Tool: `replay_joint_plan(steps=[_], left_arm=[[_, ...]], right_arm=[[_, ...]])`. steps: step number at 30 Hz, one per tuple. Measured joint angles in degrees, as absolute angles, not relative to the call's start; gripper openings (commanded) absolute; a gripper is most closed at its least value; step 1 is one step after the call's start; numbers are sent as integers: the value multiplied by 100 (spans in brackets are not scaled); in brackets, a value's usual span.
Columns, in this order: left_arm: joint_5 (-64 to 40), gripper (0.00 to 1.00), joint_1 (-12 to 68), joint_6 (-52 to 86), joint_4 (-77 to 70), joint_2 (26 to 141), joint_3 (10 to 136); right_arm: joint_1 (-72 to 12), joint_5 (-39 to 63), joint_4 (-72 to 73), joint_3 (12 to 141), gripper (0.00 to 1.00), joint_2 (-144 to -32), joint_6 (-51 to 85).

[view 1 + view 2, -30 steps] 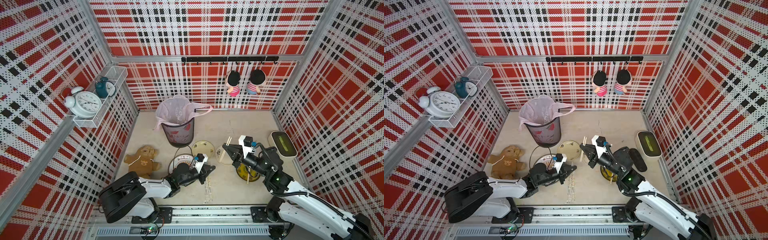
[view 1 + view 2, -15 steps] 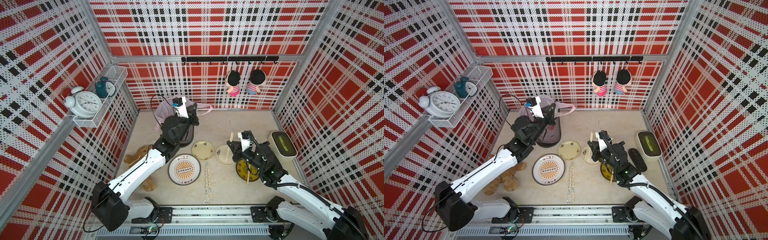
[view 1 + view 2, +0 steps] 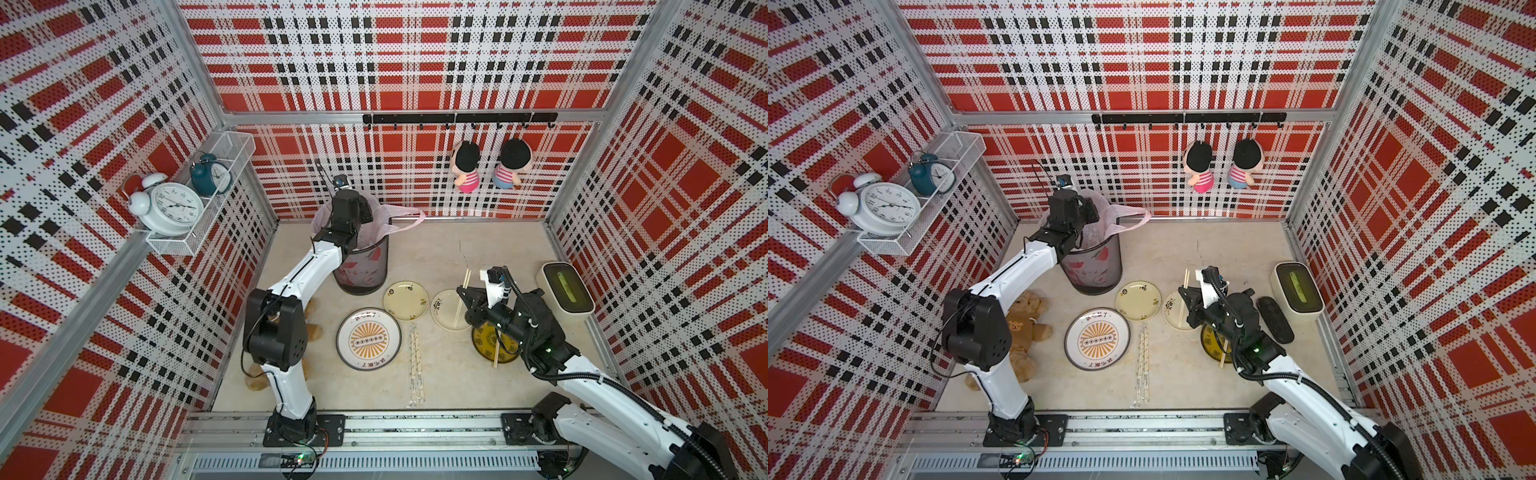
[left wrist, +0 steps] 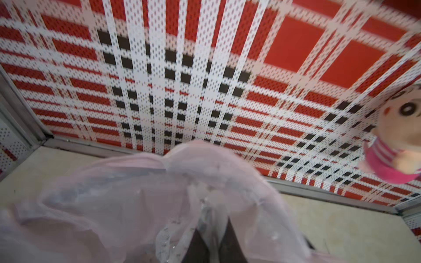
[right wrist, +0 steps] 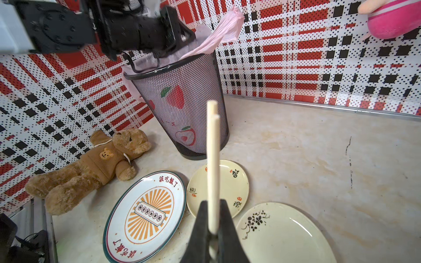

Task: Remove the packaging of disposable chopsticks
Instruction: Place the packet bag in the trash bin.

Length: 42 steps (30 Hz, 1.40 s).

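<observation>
**Sleeve at the bin mouth, bare sticks in the other arm**

The left gripper (image 4: 213,230) is up over the bin (image 3: 365,270), tips pointing nearly level toward the back wall, over the pink liner (image 4: 114,182). A crinkly clear sleeve (image 4: 169,239) sits right at the tips, over the liner's open mouth. The view is blurred, so I can't tell if the jaws are pinching it or have let go. What counts here is that the sleeve is straight above the opening, so a plain release should drop it in with no sideways move.

The right gripper (image 5: 213,205) is clamped on a bare pair of chopsticks (image 5: 213,159). Their long axis runs roughly upright across the tips, over the flower plate (image 5: 284,239).

Likely next is the wrapped pair (image 3: 415,365), flat on the table between the sunburst plate (image 3: 368,338) and the yellow plate (image 3: 482,345). Its long axis runs from the rail toward the back wall. It lies between the two arms and rail-side of both grippers. The right gripper is nearer, but it's occupied.
</observation>
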<state>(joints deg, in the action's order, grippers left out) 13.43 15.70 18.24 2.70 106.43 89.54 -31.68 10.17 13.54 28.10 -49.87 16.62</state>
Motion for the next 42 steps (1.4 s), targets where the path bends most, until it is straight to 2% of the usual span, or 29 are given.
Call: replay_joint_plan(steps=[3, 10, 16, 17, 19, 21, 22, 24, 25, 31, 33, 42], left_arm=[[1262, 20, 1509, 1909, 526, 10746, 8936], [1319, 67, 1682, 1929, 600, 10224, 8892], [1527, 83, 1767, 1907, 622, 9701, 8892], [1542, 90, 1763, 1907, 624, 9671, 8892], [1557, 93, 1739, 1898, 642, 9642, 8892], [1579, 93, 1734, 1890, 701, 9642, 8892], [1581, 90, 1732, 1885, 744, 9642, 8890], [1603, 75, 1728, 1865, 814, 9642, 8890], [1640, 74, 1730, 1855, 867, 9642, 8892], [2869, 78, 1883, 1756, 1730, 9832, 9249], [3168, 84, 1922, 1750, 1949, 9896, 9365], [3828, 98, 2099, 1723, 2777, 10130, 9981]], right_arm=[[-3168, 1024, 1358, 2810, 0, -4976, 1664], [-3168, 1026, 1363, 2810, 0, -4976, 1667], [-3168, 1026, 1361, 2810, 0, -4976, 1667], [-3168, 1028, 1361, 2810, 0, -4976, 1667], [-3168, 1031, 1361, 2810, 0, -4978, 1667], [-3168, 1033, 1363, 2810, 0, -4980, 1667], [-3168, 1033, 1361, 2810, 0, -4984, 1667], [-3168, 1031, 1361, 2810, 0, -4993, 1667], [-3168, 1033, 1361, 2810, 0, -4998, 1667], [-3168, 1033, 1363, 2810, 0, -5024, 1667], [-3168, 1031, 1363, 2810, 0, -5043, 1667], [-3168, 1026, 1361, 2810, 0, -5070, 1664]])
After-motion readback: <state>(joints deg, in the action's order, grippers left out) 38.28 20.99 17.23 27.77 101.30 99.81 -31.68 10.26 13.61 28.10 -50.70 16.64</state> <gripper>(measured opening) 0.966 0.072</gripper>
